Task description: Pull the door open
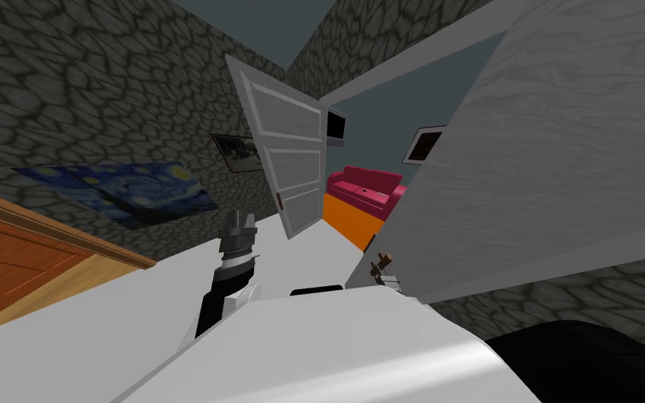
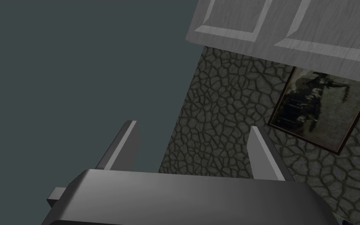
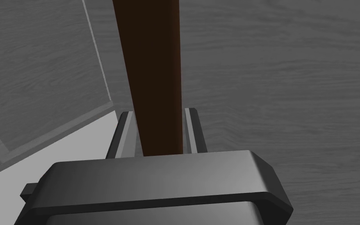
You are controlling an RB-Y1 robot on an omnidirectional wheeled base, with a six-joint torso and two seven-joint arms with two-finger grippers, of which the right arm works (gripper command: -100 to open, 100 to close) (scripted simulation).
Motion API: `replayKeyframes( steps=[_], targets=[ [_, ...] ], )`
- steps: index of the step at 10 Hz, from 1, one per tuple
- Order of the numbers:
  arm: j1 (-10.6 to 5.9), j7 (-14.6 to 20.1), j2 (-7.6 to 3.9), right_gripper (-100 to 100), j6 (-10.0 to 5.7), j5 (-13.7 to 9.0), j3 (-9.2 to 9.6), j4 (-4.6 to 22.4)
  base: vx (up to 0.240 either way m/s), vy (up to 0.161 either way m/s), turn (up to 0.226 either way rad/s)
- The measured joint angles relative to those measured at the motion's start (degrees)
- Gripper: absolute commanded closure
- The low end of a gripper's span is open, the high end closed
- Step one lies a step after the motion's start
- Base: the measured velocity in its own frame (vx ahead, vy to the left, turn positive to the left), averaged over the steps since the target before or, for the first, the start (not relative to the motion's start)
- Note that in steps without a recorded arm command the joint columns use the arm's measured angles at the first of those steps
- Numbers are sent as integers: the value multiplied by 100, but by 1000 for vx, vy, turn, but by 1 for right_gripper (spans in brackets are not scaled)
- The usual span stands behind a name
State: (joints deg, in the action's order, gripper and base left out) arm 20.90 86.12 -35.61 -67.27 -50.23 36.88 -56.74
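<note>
A large grey wood-grain door (image 1: 538,161) stands close on my right, swung partway in. Its dark brown lever handle (image 1: 383,262) sticks out near the door's lower edge. My right gripper (image 1: 390,281) is at that handle. In the right wrist view the handle (image 3: 152,58) runs as a brown bar between the fingers, and the right gripper (image 3: 157,113) is shut on it, with the door face (image 3: 273,78) just behind. My left gripper (image 1: 238,227) is raised ahead of my chest, away from the door; in its wrist view the left gripper (image 2: 193,131) is open and holds nothing.
A second, panelled grey door (image 1: 289,154) stands ajar ahead. Past it are a pink sofa (image 1: 363,187) and an orange floor (image 1: 352,217). Dark stone walls carry a blue swirl painting (image 1: 125,189). A brown wooden panel (image 1: 13,259) lies at far left.
</note>
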Motion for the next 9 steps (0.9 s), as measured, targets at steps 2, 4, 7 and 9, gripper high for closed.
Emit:
replayKeyframes(
  steps=[2,4,7,9],
  targets=[
    [7,40,-11,100,-18,20,57,62,-171,-22,133],
    [-24,122,-61,100,-113,50,123,120,-206,-41,130],
    [-57,260,-135,100,-255,108,259,239,-220,-27,124],
    [-86,374,-198,100,-375,147,351,354,-240,-37,117]
  ],
)
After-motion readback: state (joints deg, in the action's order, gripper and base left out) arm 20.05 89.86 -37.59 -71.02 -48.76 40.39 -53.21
